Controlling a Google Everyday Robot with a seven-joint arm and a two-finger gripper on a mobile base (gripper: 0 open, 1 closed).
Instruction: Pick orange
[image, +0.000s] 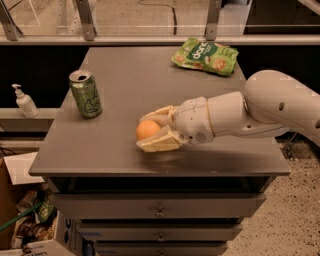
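Observation:
The orange (147, 130) is small, round and pale, near the front middle of the grey table (125, 75). My gripper (146, 132) reaches in from the right. Its two cream fingers (159, 142) hug the orange, one behind it and one in front of it. The orange sits between them, held just above the tabletop. The white arm (260, 107) stretches off to the right edge.
A green can (85, 94) stands upright at the table's left. A green snack bag (205, 56) lies at the back right. A white pump bottle (23, 101) stands on a lower ledge to the left. Drawers sit below the table's front edge.

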